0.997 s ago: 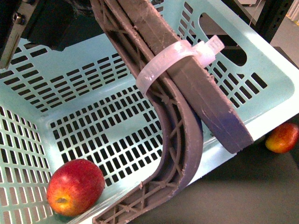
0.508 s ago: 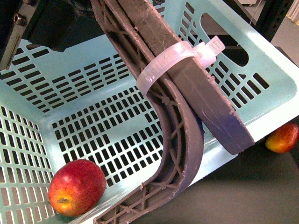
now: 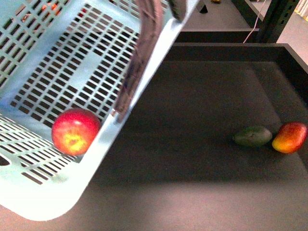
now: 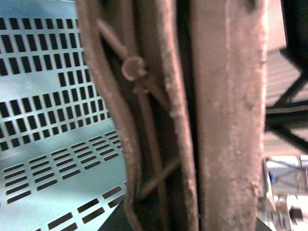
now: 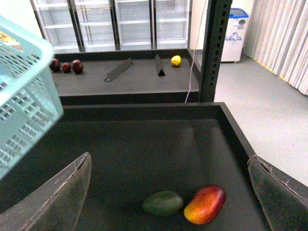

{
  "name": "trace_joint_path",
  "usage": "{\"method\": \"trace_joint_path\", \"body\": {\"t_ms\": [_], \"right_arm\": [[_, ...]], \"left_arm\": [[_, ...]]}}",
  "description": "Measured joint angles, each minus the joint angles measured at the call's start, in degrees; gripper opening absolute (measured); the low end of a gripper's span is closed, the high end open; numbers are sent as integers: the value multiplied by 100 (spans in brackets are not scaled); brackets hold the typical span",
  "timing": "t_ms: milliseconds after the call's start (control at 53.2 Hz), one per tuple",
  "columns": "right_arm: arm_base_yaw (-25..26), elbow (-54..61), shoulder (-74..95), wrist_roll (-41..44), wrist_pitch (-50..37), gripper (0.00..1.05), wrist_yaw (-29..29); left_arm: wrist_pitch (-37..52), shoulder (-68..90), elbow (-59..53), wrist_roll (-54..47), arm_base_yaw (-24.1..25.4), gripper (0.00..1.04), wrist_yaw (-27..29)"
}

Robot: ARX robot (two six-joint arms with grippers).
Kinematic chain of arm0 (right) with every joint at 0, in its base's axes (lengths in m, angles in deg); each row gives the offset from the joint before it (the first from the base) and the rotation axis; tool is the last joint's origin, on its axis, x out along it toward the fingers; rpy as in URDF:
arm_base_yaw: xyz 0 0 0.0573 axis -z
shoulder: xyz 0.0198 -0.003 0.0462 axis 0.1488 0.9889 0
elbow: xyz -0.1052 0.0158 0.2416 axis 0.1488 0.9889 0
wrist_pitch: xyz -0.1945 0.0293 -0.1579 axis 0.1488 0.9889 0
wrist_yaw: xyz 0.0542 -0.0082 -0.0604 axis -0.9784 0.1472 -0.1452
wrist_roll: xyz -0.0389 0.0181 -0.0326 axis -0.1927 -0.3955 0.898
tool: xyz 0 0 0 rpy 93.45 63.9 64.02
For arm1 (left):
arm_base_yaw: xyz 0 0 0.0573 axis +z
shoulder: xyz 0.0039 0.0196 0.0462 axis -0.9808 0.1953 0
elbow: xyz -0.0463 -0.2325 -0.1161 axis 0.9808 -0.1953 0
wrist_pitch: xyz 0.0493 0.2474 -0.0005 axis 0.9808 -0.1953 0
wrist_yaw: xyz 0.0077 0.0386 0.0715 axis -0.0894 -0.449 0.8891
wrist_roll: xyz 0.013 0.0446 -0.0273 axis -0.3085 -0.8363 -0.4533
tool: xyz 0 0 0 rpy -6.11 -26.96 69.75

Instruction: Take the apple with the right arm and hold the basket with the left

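The red apple sits in the tipped blue basket. The right tool is wide apart, holding nothing. The left tool is hidden.

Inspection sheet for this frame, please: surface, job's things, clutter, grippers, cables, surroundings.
Surface: dark table with a raised rim.
Job's things: turquoise basket tilted on the robot's left; its brown handles fill the left wrist view. The apple lies inside the basket, against a wall.
Clutter: green oval fruit and red-orange mango side by side on the robot's right.
Grippers: right gripper jaws wide open, holding nothing, facing the two fruits. Left gripper not seen.
Cables: thin pale cord beside a black post.
Surroundings: glass-door cabinets, a farther shelf with small fruits, curtain.
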Motion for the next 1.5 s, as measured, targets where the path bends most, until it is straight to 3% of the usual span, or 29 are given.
{"method": "trace_joint_path", "body": {"t_ms": [433,621,959,1354,1505], "right_arm": [[0,0,0,0,2,96,-17],[0,0,0,0,2,96,-17],[0,0,0,0,2,96,-17],[0,0,0,0,4,96,-17],[0,0,0,0,4,96,-15]], "left_arm": [[201,479,-190,920,1915,15,-1056],[295,1449,0,1231,2756,15,-1191],[122,2194,236,1537,3147,15,-1366],[-221,2472,166,1443,3180,15,-1379],[-179,2310,-9,1482,3174,36,-1366]]}}
